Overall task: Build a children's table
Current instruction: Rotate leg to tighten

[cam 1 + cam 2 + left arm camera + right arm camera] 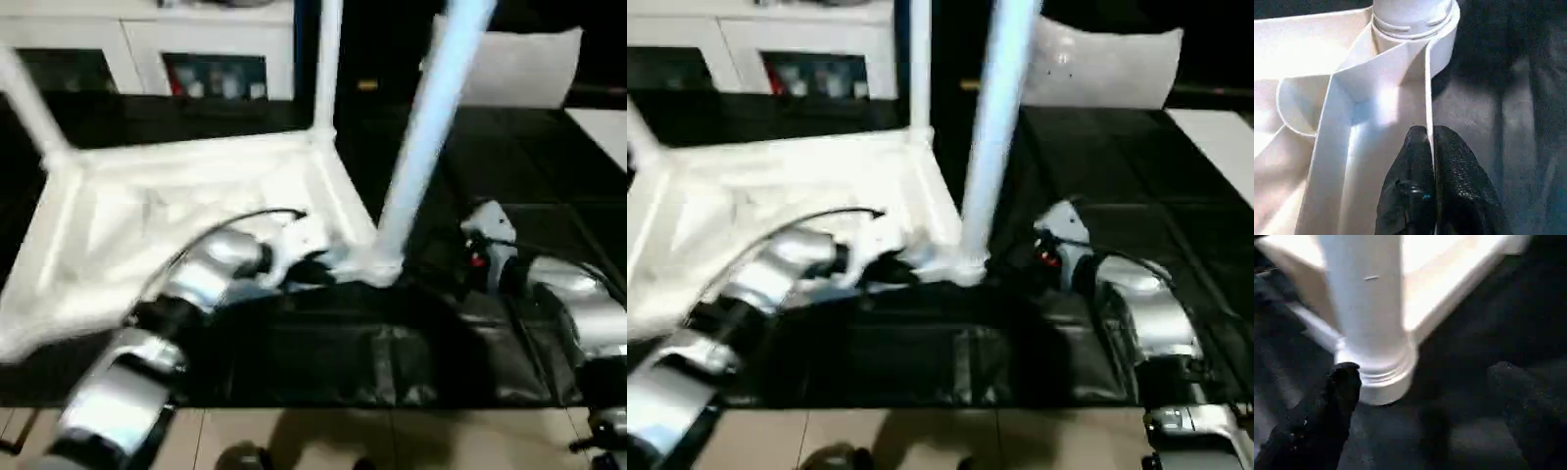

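Black rubbery fingers [1422, 181] of the left gripper [1429, 134] are clenched on the thin side wall of the children's table [186, 206], one finger inside the rim and one outside, close to the near corner socket [1442, 44]. That pinch reads as a moving hold: it shifts the upturned top over the dark mat [392, 362] by its wall. The right gripper [1425, 382] stands wide, its two fingers spread to either side of the near leg [431, 127] at its base, one fingertip close beside the collar, the other well off it; it grips nothing. I judge it has let go because the leg now stands by itself in the socket, rising steeply and leaning a little. The table lies underside up on the mat in front of the robot, ribs showing, with a far leg [326, 59] upright at the back corner and another leg [29, 108] rising at the left corner. Behind it stands a white cabinet [147, 49] with dark glass doors, and a white cushion-like shape [519, 64] sits further right. The lean of the near leg suggests its seating may want checking before the table is turned over.
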You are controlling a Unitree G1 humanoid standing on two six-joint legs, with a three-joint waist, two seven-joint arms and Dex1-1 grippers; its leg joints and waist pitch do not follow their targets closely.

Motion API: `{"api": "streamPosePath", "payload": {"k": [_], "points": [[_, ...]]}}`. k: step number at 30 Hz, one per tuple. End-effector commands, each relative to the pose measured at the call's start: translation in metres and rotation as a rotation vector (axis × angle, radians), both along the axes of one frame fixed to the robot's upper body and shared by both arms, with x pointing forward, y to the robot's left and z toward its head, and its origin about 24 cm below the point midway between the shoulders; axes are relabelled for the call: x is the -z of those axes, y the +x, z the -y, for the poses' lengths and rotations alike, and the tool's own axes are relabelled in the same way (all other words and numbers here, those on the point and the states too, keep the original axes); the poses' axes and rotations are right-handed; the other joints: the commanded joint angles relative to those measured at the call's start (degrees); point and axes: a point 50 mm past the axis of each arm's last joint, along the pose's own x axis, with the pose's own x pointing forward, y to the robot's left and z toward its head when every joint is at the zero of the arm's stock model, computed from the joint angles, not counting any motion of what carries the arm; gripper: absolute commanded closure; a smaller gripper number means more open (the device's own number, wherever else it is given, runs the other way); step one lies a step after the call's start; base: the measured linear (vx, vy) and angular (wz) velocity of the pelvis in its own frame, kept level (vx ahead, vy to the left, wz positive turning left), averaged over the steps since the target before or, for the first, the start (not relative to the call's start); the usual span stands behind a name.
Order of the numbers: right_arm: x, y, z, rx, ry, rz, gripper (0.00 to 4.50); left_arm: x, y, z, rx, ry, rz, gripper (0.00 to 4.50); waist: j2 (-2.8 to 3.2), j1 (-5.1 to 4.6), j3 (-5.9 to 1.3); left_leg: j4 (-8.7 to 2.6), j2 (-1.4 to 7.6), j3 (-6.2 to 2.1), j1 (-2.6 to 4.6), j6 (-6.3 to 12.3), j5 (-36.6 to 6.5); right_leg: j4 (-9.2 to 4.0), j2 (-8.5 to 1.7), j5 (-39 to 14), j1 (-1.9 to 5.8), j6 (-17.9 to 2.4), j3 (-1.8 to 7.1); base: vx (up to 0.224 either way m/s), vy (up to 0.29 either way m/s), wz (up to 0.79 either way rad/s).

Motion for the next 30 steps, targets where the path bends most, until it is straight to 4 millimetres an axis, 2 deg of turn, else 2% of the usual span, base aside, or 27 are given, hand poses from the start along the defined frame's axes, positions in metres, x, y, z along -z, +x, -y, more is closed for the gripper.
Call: {"api": "streamPosePath", "payload": {"k": [1, 3, 4, 6, 8, 9, 12, 13, 17, 18, 20, 24, 25, 30], "points": [[-0.008, -0.002, 0.0, -0.061, -0.006, 0.023, 0.02, 0.008, -0.009, 0.007, 0.089, 0.045, -0.028, 4.5, -0.5, 0.25, -4.42, -3.95, 4.49, -2.35, 1.48, 2.95, -13.7, -4.92, -5.91, -19.9, 2.83, -10.5, 3.4, 0.0, 0.0, 0.0], [-0.011, -0.003, 0.001, -0.109, -0.006, 0.016, 0.02, 0.009, -0.015, 0.006, 0.163, 0.06, -0.045, 4.5, -0.46, 0.4, -4.48, -4.02, 4.81, -2.39, 1.64, 2.88, -13.4, -4.67, -5.84, -18.5, 2.66, -11.1, 3.48, 0.0, 0.0, 0.0], [-0.013, -0.005, 0.001, -0.158, -0.001, 0.01, 0.02, 0.01, -0.02, 0.005, 0.226, 0.073, -0.06, 4.5, -0.6, 0.52, -4.47, -4.0, 4.79, -2.33, 1.59, 2.9, -13.3, -4.6, -5.89, -18.0, 2.68, -11.6, 3.49, 0.0, 0.0, 0.0], [-0.015, -0.009, -0.001, -0.231, 0.014, -0.009, 0.02, 0.01, -0.025, 0.003, 0.291, 0.092, -0.076, 4.5, -0.47, 0.76, -4.47, -3.96, 4.81, -2.26, 1.54, 3.15, -13.2, -4.45, -5.94, -17.5, 2.7, -11.9, 3.53, 0.0, 0.0, 0.0], [-0.016, -0.011, -0.003, -0.272, 0.024, -0.024, 0.02, 0.01, -0.027, 0.002, 0.323, 0.101, -0.081, 4.5, -0.53, 1.17, -4.37, -3.96, 4.77, -2.21, 1.55, 3.35, -13.3, -4.47, -5.85, -18.2, 2.62, -11.5, 3.54, 0.0, 0.0, 0.0], [-0.016, -0.012, -0.004, -0.296, 0.031, -0.033, 0.18, 0.009, -0.027, 0.001, 0.336, 0.103, -0.083, 4.5, -0.53, 1.23, -4.34, -4.01, 4.77, -2.23, 1.53, 3.38, -13.4, -4.51, -5.88, -18.7, 2.64, -11.4, 3.53, 0.0, 0.0, 0.0], [-0.015, -0.014, -0.006, -0.324, 0.048, -0.052, 0.18, 0.008, -0.028, 0.001, 0.352, 0.104, -0.084, 4.5, -0.49, 1.61, -4.27, -4.1, 4.86, -2.32, 1.77, 2.64, -14.4, -4.82, -5.97, -21.2, 2.45, -10.8, 3.5, 0.0, 0.0, 0.0], [-0.015, -0.014, -0.007, -0.327, 0.051, -0.057, 0.46, 0.008, -0.028, 0.0, 0.353, 0.104, -0.084, 4.5, -0.53, 1.61, -4.28, -4.19, 4.95, -2.42, 1.7, 2.39, -14.4, -4.67, -5.94, -21.0, 2.47, -10.8, 3.49, 0.0, 0.0, 0.0], [-0.013, -0.018, -0.009, -0.362, 0.071, -0.086, 0.65, 0.007, -0.028, 0.0, 0.358, 0.107, -0.081, 4.5, -0.54, 1.62, -4.33, -4.16, 4.9, -2.38, 1.74, 2.12, -14.4, -4.55, -6.0, -19.8, 2.48, -11.3, 3.54, 0.0, 0.0, 0.0], [-0.012, -0.019, -0.012, -0.377, 0.08, -0.089, 0.88, 0.007, -0.028, -0.001, 0.363, 0.107, -0.082, 4.5, -0.22, 1.74, -4.42, -4.13, 4.88, -2.43, 1.7, 2.07, -14.1, -4.46, -6.04, -19.4, 2.55, -11.4, 3.57, 0.0, 0.0, 0.0], [-0.012, -0.02, -0.015, -0.392, 0.097, -0.093, 0.98, 0.006, -0.029, -0.001, 0.372, 0.109, -0.085, 4.5, -0.39, 1.74, -4.49, -4.12, 4.86, -2.39, 1.59, 2.4, -13.7, -4.4, -6.04, -18.4, 2.66, -11.5, 3.55, 0.0, 0.0, 0.0], [-0.009, -0.02, -0.021, -0.413, 0.106, -0.089, 1.36, 0.006, -0.03, -0.001, 0.385, 0.111, -0.088, 4.5, -0.21, 1.88, -4.6, -4.1, 4.99, -2.35, 1.7, 2.35, -12.8, -4.2, -5.88, -16.8, 2.48, -12.1, 3.51, 0.0, 0.0, 0.0], [-0.009, -0.02, -0.022, -0.419, 0.109, -0.091, 1.4, 0.006, -0.03, -0.001, 0.385, 0.11, -0.088, 4.5, -0.36, 1.85, -4.58, -4.09, 4.94, -2.3, 1.7, 2.28, -13.0, -4.2, -5.87, -16.6, 2.5, -12.2, 3.5, 0.0, 0.0, 0.0], [-0.007, -0.022, -0.025, -0.435, 0.121, -0.114, 1.84, 0.008, -0.031, -0.001, 0.381, 0.109, -0.093, 4.5, -0.35, 1.91, -4.42, -4.16, 4.89, -2.38, 1.74, 1.73, -14.3, -4.58, -6.06, -20.0, 2.52, -11.2, 3.55, 0.0, 0.0, 0.0]]}}
